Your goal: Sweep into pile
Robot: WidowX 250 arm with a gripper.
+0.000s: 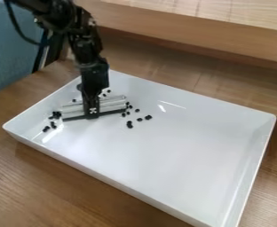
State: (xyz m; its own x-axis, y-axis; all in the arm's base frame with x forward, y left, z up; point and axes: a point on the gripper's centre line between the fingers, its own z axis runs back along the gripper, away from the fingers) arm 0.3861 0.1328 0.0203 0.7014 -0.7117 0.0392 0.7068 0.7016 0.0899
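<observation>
The black gripper [92, 105] hangs over the left part of a white tray [176, 155], shut on a wide sweeper [112, 104] with silver-grey bars and a black lower edge. The sweeper lies crosswise, low at the tray floor. Several small black pieces [129, 124] are scattered just right of its right end. Another loose group of black pieces [53, 125] lies by its left end, near the tray's left wall. A few more, such as a black piece [108, 91], are behind the sweeper, partly hidden by the arm.
Raised walls surround the tray, which stands on a brown wooden table [64, 181]. Behind it rises a wooden ledge [200, 42]. A blue-grey panel [9, 53] is at the upper left, beside the arm. The tray's middle and right side are bare white floor.
</observation>
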